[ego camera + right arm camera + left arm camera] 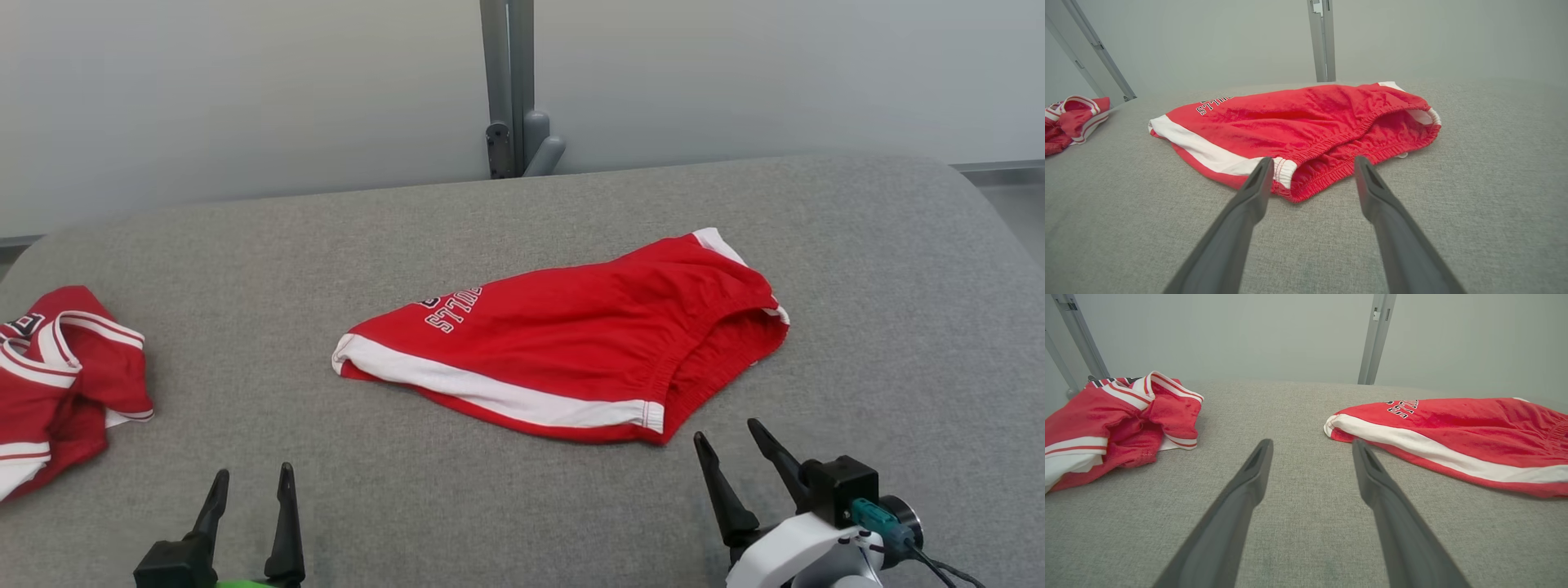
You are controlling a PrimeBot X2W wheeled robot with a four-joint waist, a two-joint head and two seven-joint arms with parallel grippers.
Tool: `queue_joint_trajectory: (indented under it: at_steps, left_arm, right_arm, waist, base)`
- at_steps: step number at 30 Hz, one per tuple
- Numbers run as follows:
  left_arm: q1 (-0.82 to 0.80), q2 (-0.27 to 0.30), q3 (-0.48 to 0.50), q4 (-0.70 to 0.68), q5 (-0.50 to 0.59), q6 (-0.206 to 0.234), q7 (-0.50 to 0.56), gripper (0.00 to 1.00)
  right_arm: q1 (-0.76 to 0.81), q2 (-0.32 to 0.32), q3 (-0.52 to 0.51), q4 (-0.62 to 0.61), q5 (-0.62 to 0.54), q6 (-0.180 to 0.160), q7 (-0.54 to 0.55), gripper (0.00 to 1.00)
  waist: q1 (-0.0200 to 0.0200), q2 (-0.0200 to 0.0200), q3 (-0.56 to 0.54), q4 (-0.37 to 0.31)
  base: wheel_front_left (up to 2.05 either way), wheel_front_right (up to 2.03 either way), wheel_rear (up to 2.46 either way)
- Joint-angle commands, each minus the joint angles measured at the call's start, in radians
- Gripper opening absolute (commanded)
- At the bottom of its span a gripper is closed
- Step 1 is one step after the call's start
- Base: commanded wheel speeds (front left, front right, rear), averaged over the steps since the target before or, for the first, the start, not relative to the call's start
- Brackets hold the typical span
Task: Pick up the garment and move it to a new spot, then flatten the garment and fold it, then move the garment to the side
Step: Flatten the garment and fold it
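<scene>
A pair of red shorts with white side stripes and white lettering, the garment (571,343), lies folded in half on the grey padded table (522,506), its elastic waistband at the right end. The same garment (1298,122) fills the middle of the right wrist view, and the garment (1453,433) lies at the right of the left wrist view. My right gripper (731,437) stands open just in front of the waistband corner, apart from the cloth. Further left, my left gripper (253,475) is open over bare table, holding nothing.
A second red and white garment (57,367) lies crumpled at the table's left edge; this crumpled garment (1118,420) is left of my left fingers. A grey post (510,90) stands behind the table before a pale wall. The table's back corners are rounded.
</scene>
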Motion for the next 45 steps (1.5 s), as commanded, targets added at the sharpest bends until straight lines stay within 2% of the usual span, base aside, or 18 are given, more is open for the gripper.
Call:
queue_joint_trajectory:
  at_steps: [1,12,22,23,24,26,40,45]
  left_arm:
    - [-0.018,0.001,-0.014,-0.001,-0.009,0.004,0.000,1.00]
    - [-0.088,0.001,-0.075,0.005,-0.015,0.006,0.000,1.00]
    - [-0.147,0.001,-0.105,0.018,-0.023,0.012,0.000,1.00]
    - [-0.151,0.001,-0.106,0.021,-0.023,0.013,0.000,1.00]
    - [-0.157,0.001,-0.107,0.022,-0.025,0.014,0.000,1.00]
    - [-0.165,0.001,-0.107,0.025,-0.024,0.015,0.000,1.00]
    - [-0.179,0.001,-0.101,0.081,-0.053,0.003,0.000,1.00]
    - [-0.190,0.003,-0.114,0.138,-0.067,-0.006,0.000,1.00]
  right_arm:
    - [-0.023,0.002,0.011,0.010,0.007,0.000,-0.003,1.00]
    - [-0.125,0.000,0.053,0.076,0.038,0.000,-0.003,1.00]
    - [-0.189,0.001,0.077,0.141,0.054,0.000,-0.003,1.00]
    - [-0.188,0.000,0.082,0.144,0.058,0.000,-0.003,0.78]
    - [-0.189,0.000,0.087,0.144,0.062,0.000,-0.003,0.46]
    - [-0.198,-0.004,0.096,0.124,0.068,0.000,-0.003,0.00]
    - [-0.085,-0.138,0.159,0.025,0.127,-0.001,-0.003,0.00]
    - [-0.083,-0.158,0.167,0.012,0.138,-0.001,-0.003,0.00]
  waist:
    - [0.0000,0.0021,0.023,0.017]
    - [0.0000,0.0021,0.138,0.076]
    - [0.0000,0.0021,0.204,0.089]
    - [0.0000,0.0021,0.209,0.086]
    - [0.0000,0.0021,0.213,0.083]
    - [0.0000,0.0021,0.221,0.073]
    - [0.0000,0.0021,0.213,-0.048]
    - [0.0000,0.0021,0.228,-0.086]
  base:
    - [0.00,0.00,0.00]
    - [0.00,0.00,0.00]
    - [0.00,0.00,0.00]
    - [0.00,0.00,0.00]
    - [0.00,0.00,0.00]
    - [0.00,0.00,0.00]
    - [0.00,0.00,0.00]
    - [0.00,0.00,0.00]
